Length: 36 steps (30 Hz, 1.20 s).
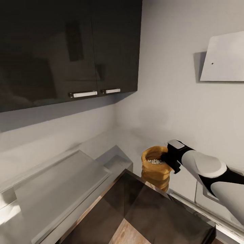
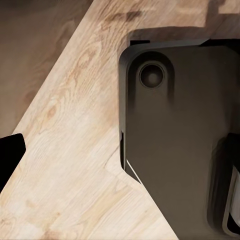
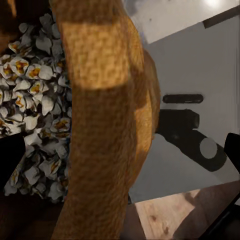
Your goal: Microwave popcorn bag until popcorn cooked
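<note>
Right claw (image 1: 168, 156) open around the popcorn bag (image 1: 154, 169) rim, popcorn (image 3: 30, 100) inside; no writing legible

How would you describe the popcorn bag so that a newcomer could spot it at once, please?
Start at the glossy black wall cabinets and drop to the corner below. The popcorn bag sits there, its rim between the right claw's open fingers. It alone is tan-orange, with a rolled rim and whitish popcorn inside.
</note>
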Motion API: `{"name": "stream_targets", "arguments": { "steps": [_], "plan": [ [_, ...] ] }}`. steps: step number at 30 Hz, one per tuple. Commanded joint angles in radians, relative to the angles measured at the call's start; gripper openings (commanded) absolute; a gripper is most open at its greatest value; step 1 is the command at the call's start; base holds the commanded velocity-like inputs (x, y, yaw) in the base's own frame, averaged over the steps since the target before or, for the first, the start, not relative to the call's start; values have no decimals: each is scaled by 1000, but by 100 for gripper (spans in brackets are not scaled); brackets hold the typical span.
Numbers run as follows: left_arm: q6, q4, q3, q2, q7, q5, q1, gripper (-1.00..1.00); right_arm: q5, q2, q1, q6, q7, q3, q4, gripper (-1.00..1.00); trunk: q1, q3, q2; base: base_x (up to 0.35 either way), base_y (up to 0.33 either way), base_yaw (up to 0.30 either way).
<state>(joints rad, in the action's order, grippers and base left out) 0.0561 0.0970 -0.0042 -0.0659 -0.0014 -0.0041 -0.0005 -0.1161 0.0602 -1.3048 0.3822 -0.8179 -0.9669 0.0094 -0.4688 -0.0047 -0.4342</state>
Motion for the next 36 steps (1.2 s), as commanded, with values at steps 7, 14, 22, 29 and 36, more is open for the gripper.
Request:
{"name": "stream_targets", "arguments": {
  "steps": [7, 14, 22, 29, 36],
  "plan": [
    [2, 0, 0, 0, 0, 0, 0, 100, -17, 7, -1, 0, -55, 8, 1, 100, 0, -2, -1, 0, 0, 0],
    [4, 0, 0, 0, 0, 0, -1, 100, -18, 7, -1, 0, -58, 8, 1, 100, 0, -5, -1, 0, 0, 0],
    [4, 0, 0, 0, 0, 0, 0, 100, -18, 7, -1, -1, -65, 8, 1, 100, 0, -5, -1, 139, 0, 0],
    [2, 0, 0, 0, 0, 0, -1, 100, -19, 7, -1, -2, -95, 8, 1, 100, 0, -5, -1, 12, 0, 0],
    [2, 0, 0, 0, 0, 0, -1, 100, -19, 7, -1, -3, -99, 8, 3, 100, 0, -5, -1, 0, 0, 0]
  ]
}}
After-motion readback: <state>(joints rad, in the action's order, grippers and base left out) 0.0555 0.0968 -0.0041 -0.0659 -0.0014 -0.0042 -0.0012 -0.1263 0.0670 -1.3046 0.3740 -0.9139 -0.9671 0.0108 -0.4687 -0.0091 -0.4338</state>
